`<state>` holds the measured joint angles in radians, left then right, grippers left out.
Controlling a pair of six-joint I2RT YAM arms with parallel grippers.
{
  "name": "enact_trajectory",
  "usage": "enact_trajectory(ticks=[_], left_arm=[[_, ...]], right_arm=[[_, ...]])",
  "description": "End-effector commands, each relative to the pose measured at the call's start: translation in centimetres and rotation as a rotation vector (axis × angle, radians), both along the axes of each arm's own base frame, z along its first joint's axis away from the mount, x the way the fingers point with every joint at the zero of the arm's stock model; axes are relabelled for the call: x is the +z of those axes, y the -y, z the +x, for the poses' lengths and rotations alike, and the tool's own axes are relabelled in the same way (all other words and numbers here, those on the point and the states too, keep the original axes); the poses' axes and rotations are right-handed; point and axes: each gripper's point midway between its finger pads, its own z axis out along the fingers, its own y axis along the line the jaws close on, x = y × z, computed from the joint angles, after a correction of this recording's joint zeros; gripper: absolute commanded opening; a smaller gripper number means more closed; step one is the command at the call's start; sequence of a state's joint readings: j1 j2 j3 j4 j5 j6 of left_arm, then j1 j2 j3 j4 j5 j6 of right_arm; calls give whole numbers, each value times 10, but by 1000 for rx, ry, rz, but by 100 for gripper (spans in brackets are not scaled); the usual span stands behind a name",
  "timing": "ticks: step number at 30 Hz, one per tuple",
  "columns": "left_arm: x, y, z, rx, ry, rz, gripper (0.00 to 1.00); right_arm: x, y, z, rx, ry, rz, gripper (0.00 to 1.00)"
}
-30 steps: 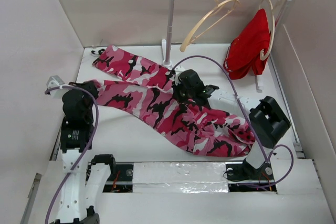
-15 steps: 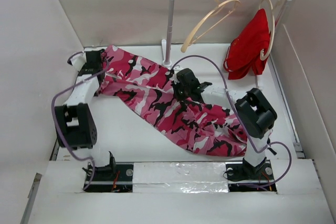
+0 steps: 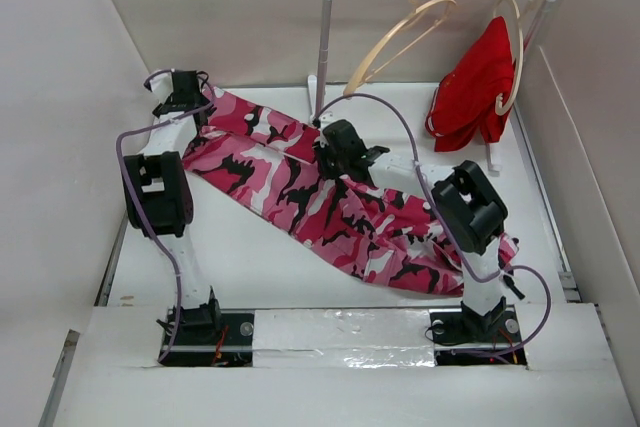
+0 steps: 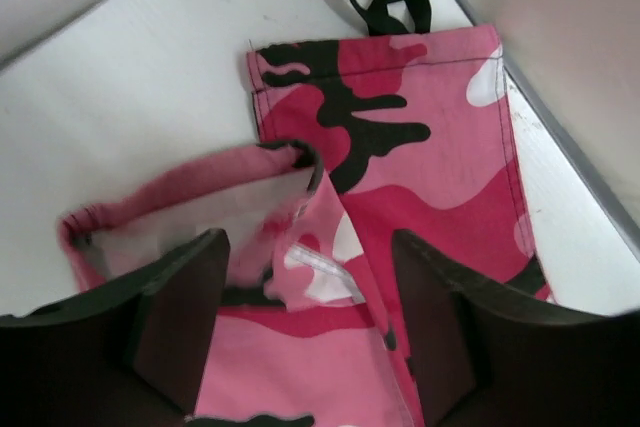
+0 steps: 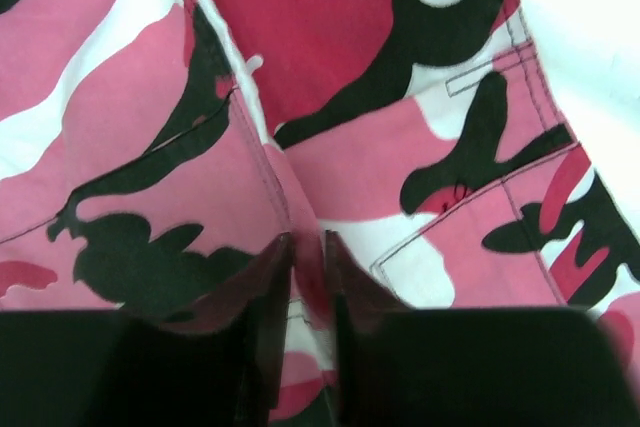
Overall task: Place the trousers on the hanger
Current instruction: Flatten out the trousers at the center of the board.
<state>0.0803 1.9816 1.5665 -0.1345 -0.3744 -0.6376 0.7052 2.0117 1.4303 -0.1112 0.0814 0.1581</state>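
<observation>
Pinching trousers (image 3: 300, 192) fold: right end effector (image 5: 308, 247); left end effector (image 4: 308, 252) spread just above them.

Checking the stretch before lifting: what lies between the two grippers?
Only the trousers, their legs running from the left gripper to the right gripper, as the top view shows.

A white bench (image 3: 250, 267) was seen, closed in by pale walls on three sides. The camouflage trousers (image 3: 300, 197) were spread across it on a slant, with the two legs laid toward the far left corner and the waist bunched at the near right. One hem was pressed flat near the left edge; the other cuff was gaping, its pale inside shown. A black strap (image 4: 385, 7) was looped on the bare surface just beyond the flat hem. A white rack (image 3: 322, 47) was stood at the far side.
</observation>
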Motion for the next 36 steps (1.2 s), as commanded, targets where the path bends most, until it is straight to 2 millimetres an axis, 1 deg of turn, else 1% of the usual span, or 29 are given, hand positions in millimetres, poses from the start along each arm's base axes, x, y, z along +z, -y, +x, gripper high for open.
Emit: enact_trajectory(ticks=[1, 2, 4, 5, 6, 7, 8, 9, 10, 11, 12, 13, 14, 15, 16, 17, 18, 19, 21, 22, 24, 25, 26, 27, 28, 29, 32, 34, 36], left_arm=[[32, 1, 11, -19, 82, 24, 67], [47, 1, 8, -13, 114, 27, 72], [51, 7, 2, -14, 131, 11, 76], [66, 10, -4, 0, 171, -14, 76], [70, 22, -9, -8, 190, -36, 76], [75, 42, -11, -30, 226, -65, 75], [65, 62, -33, -71, 225, -114, 74], [67, 80, -40, -83, 274, -165, 74], [34, 99, -61, -111, 257, -193, 73], [47, 137, -79, -191, 315, -218, 73], [43, 155, -92, -219, 336, -237, 72], [37, 171, -105, -247, 352, -251, 70], [18, 181, -131, -277, 328, -249, 68], [15, 217, -150, -369, 322, -261, 67], [11, 234, -164, -421, 319, -262, 62], [6, 245, -182, -465, 313, -234, 57], [6, 282, -207, -574, 300, -223, 53], [-1, 291, -224, -594, 262, -211, 41], [12, 313, -246, -647, 299, -199, 26], [16, 342, -273, -746, 306, -216, 18], [28, 366, -295, -822, 337, -221, 16], [30, 390, -326, -918, 332, -228, 17], [31, 399, -335, -938, 337, -209, 19], [29, 411, -346, -988, 330, -199, 23], [28, 424, -356, -1041, 321, -194, 34], [22, 448, -376, -1132, 288, -197, 40], [9, 494, -410, -1319, 255, -137, 60], [4, 513, -423, -1403, 238, -87, 71], [3, 535, -438, -1456, 241, -65, 76]], right_arm=[[22, -1, 18, -36, 62, 13, 34], [31, -1, 16, -29, 70, 27, 48], [44, -2, 12, -24, 80, 57, 57], [62, -1, 8, -20, 99, 85, 63], [71, 0, 5, -14, 108, 100, 67], [81, 1, 2, -17, 116, 123, 70], [89, 3, -4, -17, 118, 146, 71], [103, 12, -15, -22, 134, 168, 71], [113, 17, -20, -43, 152, 205, 71], [120, 30, -21, -84, 172, 219, 67], [149, 47, -28, -115, 222, 270, 62], [132, 66, -38, -148, 193, 258, 55], [140, 81, -40, -198, 201, 311, 27], [145, 113, -34, -271, 219, 336, 14], [149, 141, -46, -319, 241, 370, 5], [150, 163, -48, -382, 235, 407, 0], [148, 186, -50, -435, 242, 421, 0], [147, 228, -45, -545, 271, 426, 0], [133, 272, -60, -666, 287, 444, 0], [126, 310, -63, -778, 291, 444, 0], [112, 337, -79, -857, 285, 474, 9], [108, 349, -84, -895, 296, 478, 16], [105, 373, -90, -977, 308, 480, 37], [98, 386, -99, -1027, 318, 471, 47], [93, 397, -104, -1075, 322, 464, 56], [88, 417, -110, -1154, 330, 457, 72], [60, 451, -129, -1326, 277, 411, 90], [45, 472, -141, -1395, 215, 426, 91], [38, 484, -149, -1436, 194, 446, 93]])
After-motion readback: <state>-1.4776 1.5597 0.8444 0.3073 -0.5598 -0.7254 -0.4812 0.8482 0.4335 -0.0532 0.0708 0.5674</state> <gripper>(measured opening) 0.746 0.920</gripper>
